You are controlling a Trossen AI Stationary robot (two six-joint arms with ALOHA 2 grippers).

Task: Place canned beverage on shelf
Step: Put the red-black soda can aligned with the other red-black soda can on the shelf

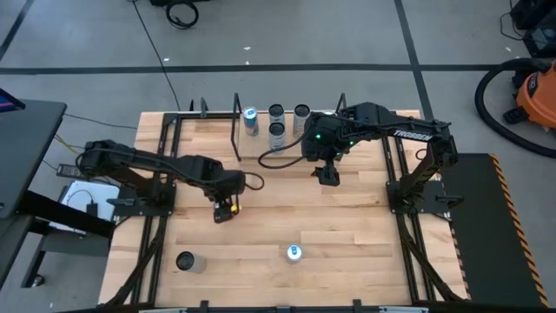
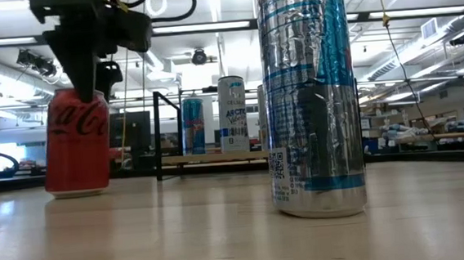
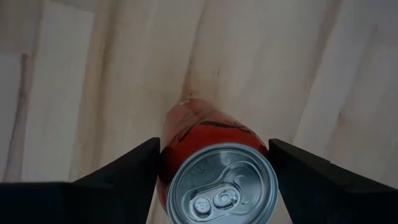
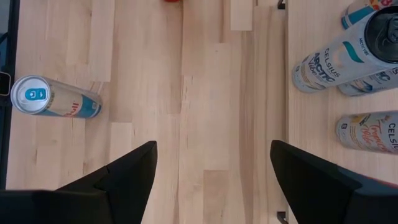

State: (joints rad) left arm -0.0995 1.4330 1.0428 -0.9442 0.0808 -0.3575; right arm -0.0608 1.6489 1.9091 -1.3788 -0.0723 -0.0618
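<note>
Your left gripper (image 3: 211, 168) hangs directly over the red cola can (image 3: 214, 165), which stands upright on the tabletop (image 1: 347, 226) near the middle-left, well apart from the shelf (image 1: 261, 130) at the far edge. The fingers (image 3: 127, 171) are part open and meet the can on either side, with no daylight on either flank, so it is gripped near its top. In the low view the gripper sits at the can's top, so the fingers hold only the upper part; a high, shallow pinch could let the can tip or slip out once you lift. The shelf already holds several tall cans (image 1: 276, 132) packed together, and its black rod uprights (image 1: 236, 126) stand on the left arm's side, so a careless approach may knock a neighbour or clip a rod. Your right gripper (image 1: 327, 176) waits open and empty just in front of the shelf, where it could block the path. A slim silver-and-blue can (image 1: 294, 253) stands near the front edge.
</note>
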